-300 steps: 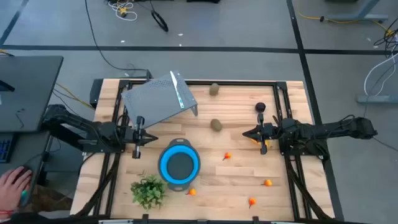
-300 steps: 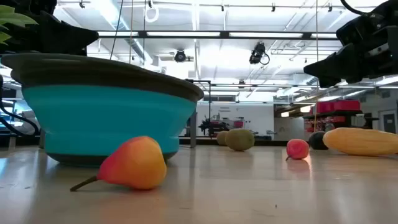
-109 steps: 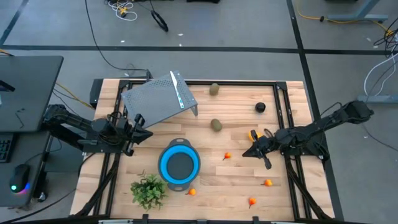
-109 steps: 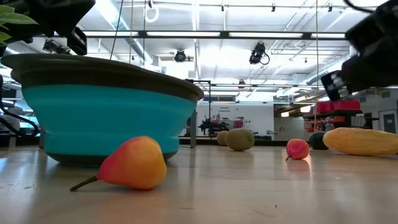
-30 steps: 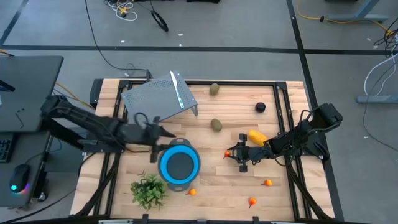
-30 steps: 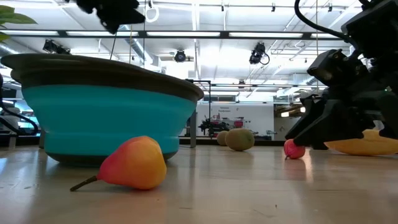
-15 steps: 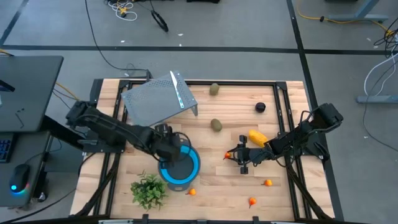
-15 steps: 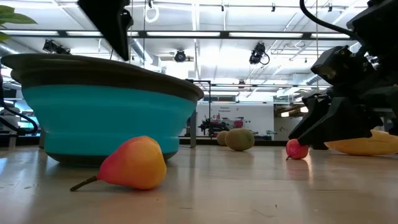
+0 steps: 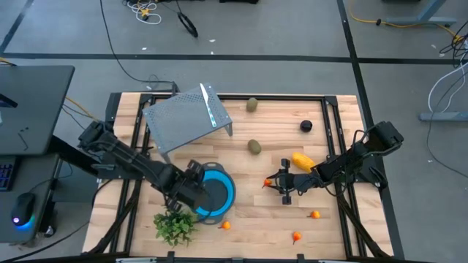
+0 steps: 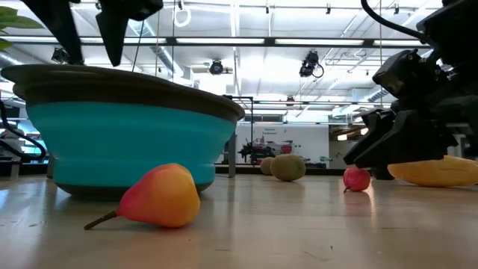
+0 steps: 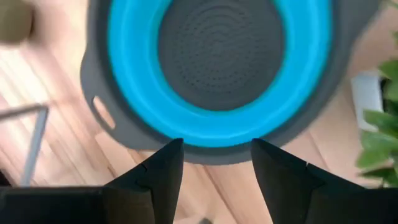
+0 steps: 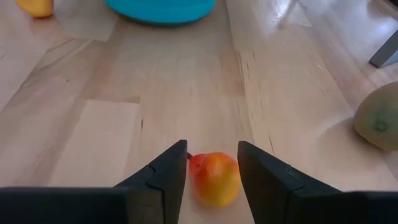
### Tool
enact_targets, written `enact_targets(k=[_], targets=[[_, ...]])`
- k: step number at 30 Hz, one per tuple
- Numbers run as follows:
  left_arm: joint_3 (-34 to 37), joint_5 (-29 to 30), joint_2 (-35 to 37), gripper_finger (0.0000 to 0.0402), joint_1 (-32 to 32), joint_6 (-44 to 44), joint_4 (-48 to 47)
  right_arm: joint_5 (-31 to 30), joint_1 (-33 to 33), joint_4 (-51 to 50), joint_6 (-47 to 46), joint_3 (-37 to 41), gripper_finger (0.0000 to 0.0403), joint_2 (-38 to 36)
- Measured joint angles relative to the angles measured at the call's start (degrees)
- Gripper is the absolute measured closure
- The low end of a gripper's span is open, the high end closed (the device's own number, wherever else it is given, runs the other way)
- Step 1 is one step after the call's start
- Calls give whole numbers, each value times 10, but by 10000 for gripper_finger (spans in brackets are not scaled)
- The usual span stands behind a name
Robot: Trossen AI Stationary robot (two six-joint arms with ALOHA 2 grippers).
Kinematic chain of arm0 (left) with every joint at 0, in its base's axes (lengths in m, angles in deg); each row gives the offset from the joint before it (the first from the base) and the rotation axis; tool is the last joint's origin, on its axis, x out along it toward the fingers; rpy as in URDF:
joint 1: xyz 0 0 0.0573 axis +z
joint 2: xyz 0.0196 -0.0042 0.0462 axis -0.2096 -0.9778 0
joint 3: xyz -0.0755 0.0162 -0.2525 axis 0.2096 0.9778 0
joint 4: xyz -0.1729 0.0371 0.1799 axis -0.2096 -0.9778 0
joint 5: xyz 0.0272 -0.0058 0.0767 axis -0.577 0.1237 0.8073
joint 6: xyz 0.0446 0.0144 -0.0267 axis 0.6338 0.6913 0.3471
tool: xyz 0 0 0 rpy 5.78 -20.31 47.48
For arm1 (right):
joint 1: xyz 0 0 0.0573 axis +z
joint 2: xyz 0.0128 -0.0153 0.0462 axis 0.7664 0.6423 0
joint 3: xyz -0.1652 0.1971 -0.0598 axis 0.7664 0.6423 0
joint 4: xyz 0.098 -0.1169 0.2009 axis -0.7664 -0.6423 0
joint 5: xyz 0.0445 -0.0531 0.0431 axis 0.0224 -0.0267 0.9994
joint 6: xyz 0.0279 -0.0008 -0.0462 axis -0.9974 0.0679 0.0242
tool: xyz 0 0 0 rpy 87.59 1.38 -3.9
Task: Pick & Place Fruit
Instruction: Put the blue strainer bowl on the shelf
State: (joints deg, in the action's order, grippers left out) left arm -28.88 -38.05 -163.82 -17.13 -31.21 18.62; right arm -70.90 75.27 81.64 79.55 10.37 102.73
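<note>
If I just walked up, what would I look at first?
Probably the blue bowl near the table's front edge, with the left gripper open at its rim. Next, the right gripper, open around a small orange fruit to the bowl's right. A green plant sits by the bowl.

blue bowl (image 10: 134, 142), orange pear (image 10: 160, 196) in front

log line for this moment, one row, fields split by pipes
right gripper open, straddling small orange fruit | left gripper open over blue bowl rim | bowl empty
</note>
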Motion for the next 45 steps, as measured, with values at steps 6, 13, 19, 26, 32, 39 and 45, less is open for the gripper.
enact_targets(k=[6, 13, 19, 26, 32, 39, 45], targets=[[0, -4, -3, 203, -4, 44, 0, 11, 0, 4, 2, 0, 249, 0], [0, -5, -3, 200, -15, 84, -9, 12, 0, 4, 17, 0, 249, 0], [29, -3, -3, 181, -22, 105, 4, 12, 0, 4, 17, 0, 249, 0], [103, 16, -3, 160, -36, 157, 74, 24, 0, 4, 22, 0, 249, 0], [105, 4, -3, 158, -38, 159, 61, 23, 0, 9, 35, 0, 249, 0], [141, 0, -3, 159, -46, 160, 109, 24, 0, 10, 28, 0, 249, 0], [181, 65, -3, 173, -55, 196, 180, 24, 0, 9, 25, 0, 249, 0]])
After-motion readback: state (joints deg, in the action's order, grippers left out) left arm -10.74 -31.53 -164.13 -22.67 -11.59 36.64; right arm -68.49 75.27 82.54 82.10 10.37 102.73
